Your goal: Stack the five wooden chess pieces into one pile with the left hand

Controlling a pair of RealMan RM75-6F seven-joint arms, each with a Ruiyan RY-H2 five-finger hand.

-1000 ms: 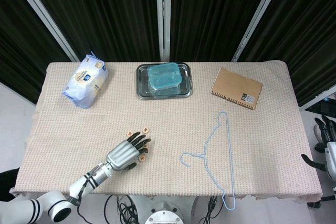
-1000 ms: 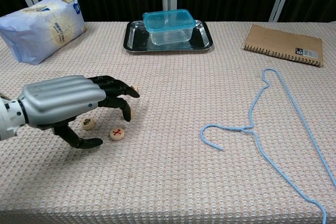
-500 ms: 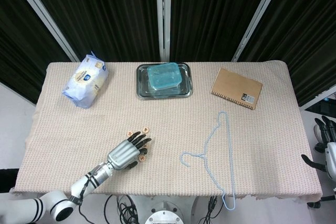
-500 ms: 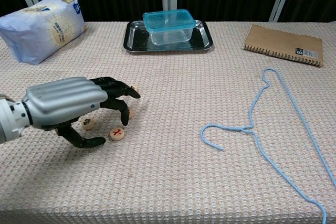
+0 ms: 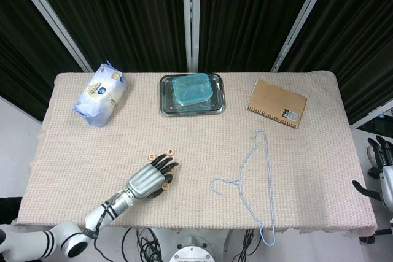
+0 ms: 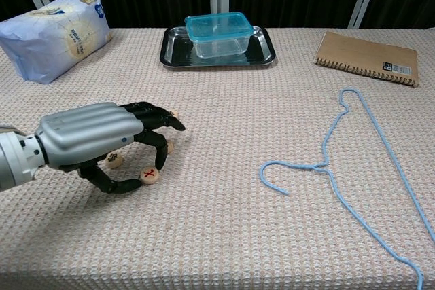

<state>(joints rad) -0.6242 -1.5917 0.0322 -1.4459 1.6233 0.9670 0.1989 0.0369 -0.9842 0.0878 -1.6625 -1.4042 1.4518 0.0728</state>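
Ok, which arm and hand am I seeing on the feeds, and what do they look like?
The left hand has a ribbed silver back, black fingers and a white forearm with black rings. The right hand, at the head view's edge, looks dark-fingered with pale casing.

Bright, even overhead light; both of my views are sharp.

My left hand (image 6: 95, 142) casts only a soft, small shadow on the table (image 6: 224, 236), its metal back carries a mild sheen, and the dark curtains (image 5: 123, 16) stay nearly black.
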